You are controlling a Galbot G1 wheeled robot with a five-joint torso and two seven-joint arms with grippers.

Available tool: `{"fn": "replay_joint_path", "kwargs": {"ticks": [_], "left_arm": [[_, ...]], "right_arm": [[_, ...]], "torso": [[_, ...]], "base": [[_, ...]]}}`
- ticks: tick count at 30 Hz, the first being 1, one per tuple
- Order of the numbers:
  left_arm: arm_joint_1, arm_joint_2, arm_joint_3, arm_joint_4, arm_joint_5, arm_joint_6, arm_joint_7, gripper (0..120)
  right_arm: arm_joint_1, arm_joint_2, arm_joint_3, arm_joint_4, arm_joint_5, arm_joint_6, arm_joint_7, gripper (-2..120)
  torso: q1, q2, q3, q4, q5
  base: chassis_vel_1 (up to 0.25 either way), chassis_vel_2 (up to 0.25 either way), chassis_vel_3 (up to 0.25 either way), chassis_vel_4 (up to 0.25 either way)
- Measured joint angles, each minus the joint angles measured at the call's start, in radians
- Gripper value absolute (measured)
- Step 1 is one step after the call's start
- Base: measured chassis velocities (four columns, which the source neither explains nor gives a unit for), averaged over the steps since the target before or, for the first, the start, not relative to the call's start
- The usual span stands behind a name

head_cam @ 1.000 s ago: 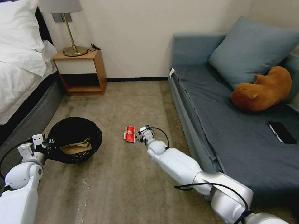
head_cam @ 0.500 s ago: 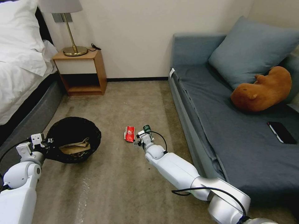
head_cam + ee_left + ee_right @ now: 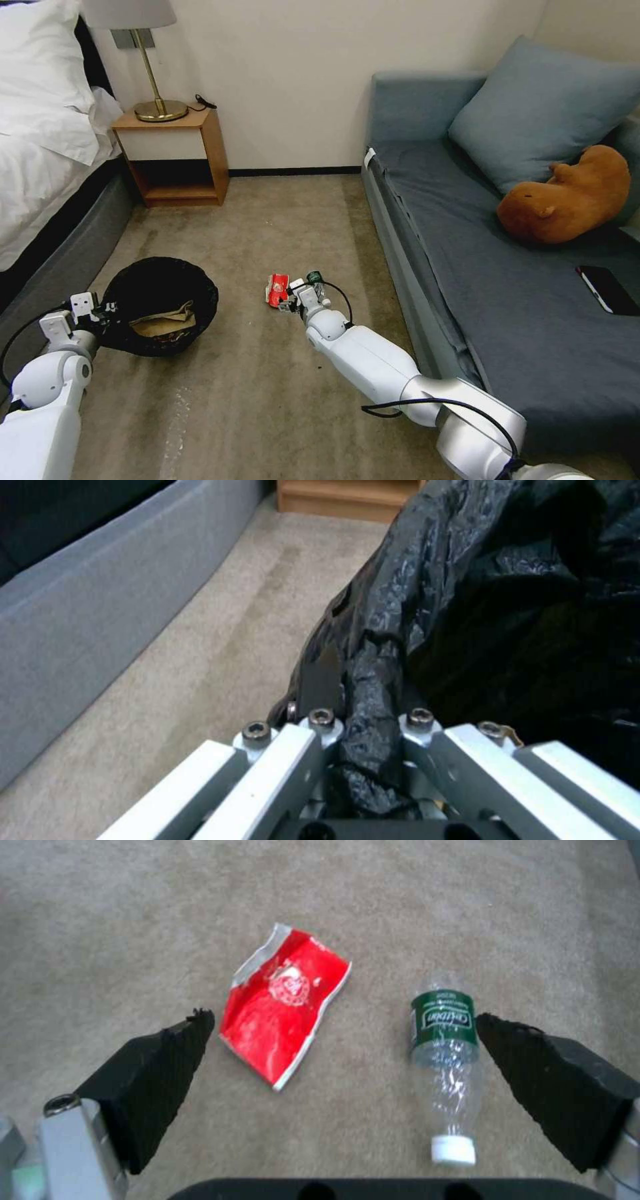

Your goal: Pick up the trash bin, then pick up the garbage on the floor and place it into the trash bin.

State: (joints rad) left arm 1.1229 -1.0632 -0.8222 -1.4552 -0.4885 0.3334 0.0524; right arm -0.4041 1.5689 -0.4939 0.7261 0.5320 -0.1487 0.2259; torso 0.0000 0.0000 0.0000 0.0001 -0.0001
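Observation:
The trash bin (image 3: 160,293), lined with a crinkled black bag (image 3: 467,605), is at the left over the carpet. My left gripper (image 3: 93,312) is shut on its near rim, and the bag is pinched between the fingers (image 3: 320,730). Crumpled brown paper (image 3: 163,317) lies inside the bin. On the floor a red snack packet (image 3: 277,288) (image 3: 283,1002) and a clear bottle with a green label (image 3: 314,277) (image 3: 445,1050) lie side by side. My right gripper (image 3: 293,298) (image 3: 343,1017) hovers low over both, open, its black pads (image 3: 160,1070) straddling the two pieces.
A bed (image 3: 47,153) and its grey base line the left side. A wooden nightstand (image 3: 175,157) with a lamp stands at the back wall. The grey sofa (image 3: 507,267) on the right holds a cushion, a brown plush toy (image 3: 567,197) and a black phone (image 3: 610,290).
My right arm has pulled back and leftward, uncovering more of the bottle in the head view. The whole head view has shifted slightly. My left gripper keeps hold of the bin.

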Motion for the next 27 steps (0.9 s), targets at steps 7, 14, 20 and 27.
{"fn": "replay_joint_path", "kwargs": {"ticks": [7, 14, 20, 27], "left_arm": [[-0.006, 0.023, -0.009, 0.012, -0.011, -0.001, 0.000, 3], [-0.005, 0.031, -0.034, 0.018, -0.011, 0.001, 0.000, 3], [0.004, 0.032, -0.046, 0.014, -0.013, 0.002, 0.000, 3], [0.010, 0.027, -0.053, 0.010, -0.013, 0.003, 0.000, 3]], "right_arm": [[-0.007, 0.001, 0.010, -0.005, -0.009, 0.006, -0.001, 100], [-0.018, -0.001, 0.010, 0.003, -0.014, 0.007, 0.001, 100], [-0.017, 0.001, 0.009, 0.005, -0.015, 0.006, 0.001, 100], [-0.017, 0.008, 0.006, 0.004, -0.017, 0.007, 0.000, 100]], "torso": [[0.000, 0.000, 0.000, -0.0004, 0.0000], [0.000, 0.000, 0.000, 0.0002, 0.0000], [0.000, 0.000, 0.000, -0.0002, 0.0000], [0.000, 0.000, 0.000, -0.0001, 0.0000]], "base": [[-0.075, 0.066, 0.053, -0.077], [-0.051, 0.067, 0.059, -0.046], [-0.075, 0.077, 0.075, -0.078], [-0.072, 0.072, 0.067, -0.072]]}}
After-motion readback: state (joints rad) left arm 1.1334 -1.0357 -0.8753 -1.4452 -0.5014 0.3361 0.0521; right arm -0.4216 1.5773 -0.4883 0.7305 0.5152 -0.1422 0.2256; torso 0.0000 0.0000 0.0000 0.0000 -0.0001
